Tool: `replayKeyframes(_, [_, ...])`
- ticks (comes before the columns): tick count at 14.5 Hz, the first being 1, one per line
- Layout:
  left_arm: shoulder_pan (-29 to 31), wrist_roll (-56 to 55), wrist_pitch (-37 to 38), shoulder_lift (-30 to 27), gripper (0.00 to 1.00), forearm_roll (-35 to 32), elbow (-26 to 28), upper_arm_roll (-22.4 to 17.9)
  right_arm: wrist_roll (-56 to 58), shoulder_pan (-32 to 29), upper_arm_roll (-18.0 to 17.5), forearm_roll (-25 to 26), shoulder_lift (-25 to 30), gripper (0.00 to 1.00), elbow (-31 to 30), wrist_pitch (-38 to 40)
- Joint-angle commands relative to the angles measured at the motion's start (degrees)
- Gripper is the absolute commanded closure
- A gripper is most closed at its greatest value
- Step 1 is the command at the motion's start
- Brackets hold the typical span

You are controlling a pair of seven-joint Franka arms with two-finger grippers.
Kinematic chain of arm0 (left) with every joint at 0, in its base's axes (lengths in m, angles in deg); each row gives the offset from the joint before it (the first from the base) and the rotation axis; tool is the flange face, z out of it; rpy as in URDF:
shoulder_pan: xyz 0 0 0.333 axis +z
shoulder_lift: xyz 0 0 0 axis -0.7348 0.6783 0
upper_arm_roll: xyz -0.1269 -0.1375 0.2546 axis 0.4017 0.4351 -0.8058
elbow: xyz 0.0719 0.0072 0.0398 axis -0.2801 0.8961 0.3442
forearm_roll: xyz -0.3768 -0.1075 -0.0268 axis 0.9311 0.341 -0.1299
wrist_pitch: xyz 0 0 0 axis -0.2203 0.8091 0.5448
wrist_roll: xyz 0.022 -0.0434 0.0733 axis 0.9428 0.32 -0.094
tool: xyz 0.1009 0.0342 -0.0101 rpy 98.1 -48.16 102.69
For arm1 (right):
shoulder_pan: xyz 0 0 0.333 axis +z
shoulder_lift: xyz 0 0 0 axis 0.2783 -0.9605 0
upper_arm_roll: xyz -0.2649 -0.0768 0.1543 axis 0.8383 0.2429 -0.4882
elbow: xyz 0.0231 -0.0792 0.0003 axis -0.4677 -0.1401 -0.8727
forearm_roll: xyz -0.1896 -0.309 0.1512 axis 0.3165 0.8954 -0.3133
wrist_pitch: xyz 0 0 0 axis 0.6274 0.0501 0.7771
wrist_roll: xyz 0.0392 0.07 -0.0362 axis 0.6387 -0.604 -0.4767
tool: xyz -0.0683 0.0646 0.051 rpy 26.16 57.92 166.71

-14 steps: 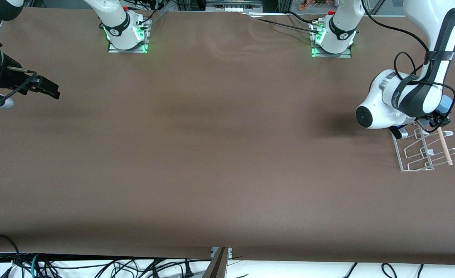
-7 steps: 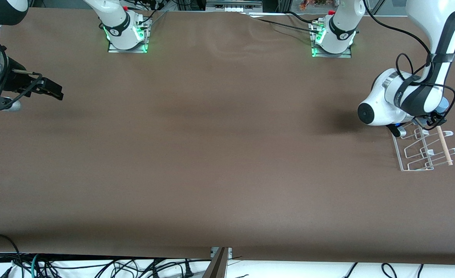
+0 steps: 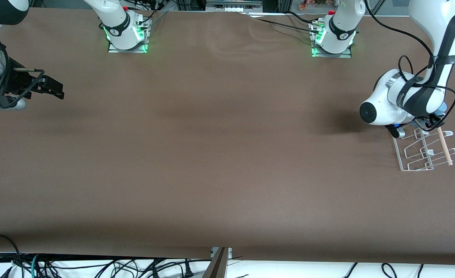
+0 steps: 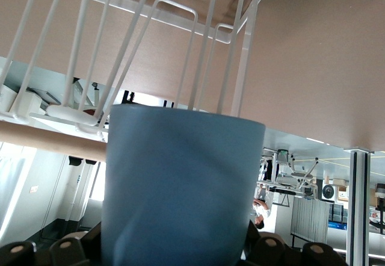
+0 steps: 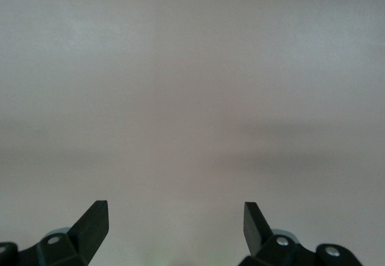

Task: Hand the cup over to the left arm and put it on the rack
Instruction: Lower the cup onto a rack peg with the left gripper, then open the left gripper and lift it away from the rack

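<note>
The light-blue cup (image 4: 180, 176) fills the left wrist view, held between the jaws of my left gripper (image 4: 180, 245), which is shut on it. The rack's white prongs (image 4: 174, 13) and its pale wooden rod (image 4: 48, 142) lie right by the cup. In the front view the left gripper (image 3: 434, 119) is over the rack (image 3: 424, 154) at its end farther from the camera. The white wrist hides most of the cup (image 3: 441, 108) there. My right gripper (image 3: 55, 88) waits open and empty at the right arm's end of the table; in its wrist view (image 5: 175, 218) nothing lies between the fingers.
The rack stands near the table edge at the left arm's end. Both arm bases (image 3: 127, 36) (image 3: 333, 38) sit along the farther edge. Brown tabletop (image 3: 219, 154) stretches between the two grippers.
The left wrist has shifted slightly over the rack's end with the cup, and less of the cup shows in the front view. The right gripper has drifted a little.
</note>
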Motion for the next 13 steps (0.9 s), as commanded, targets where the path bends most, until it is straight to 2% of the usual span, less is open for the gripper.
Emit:
replayKeyframes(1, [0.57, -1.23, -0.43, -0.44, 0.0, -1.87, 0.22, 0.57, 0.57, 1.69, 0.58, -0.31, -0.52, 0.01, 2.27, 0.81])
replayKeyframes(4, [0.05, -1.05, 0.79, -0.97, 0.0, -1.17, -0.22, 0.66, 0.22, 1.78, 0.58, -0.31, -0.52, 0.01, 3.07, 1.15])
replayKeyframes(7, [0.05, -0.87, 3.87, -1.84, 0.0, 1.88, -2.41, 3.03, -0.04, 1.69, 0.67, -0.66, -0.87, 0.01, 3.07, 0.63])
replayKeyframes(10, [0.05, -0.7, 4.75, -4.22, 0.0, 14.69, -8.02, 3.12, -0.13, 1.6, 0.76, -0.84, -1.4, 0.01, 3.15, 0.54])
replayKeyframes(13, [0.13, -2.62, 8.96, -3.96, 0.0, 32.96, -17.77, 3.04, -0.13, 1.6, 0.76, -0.84, -1.57, 0.01, 3.24, 0.45])
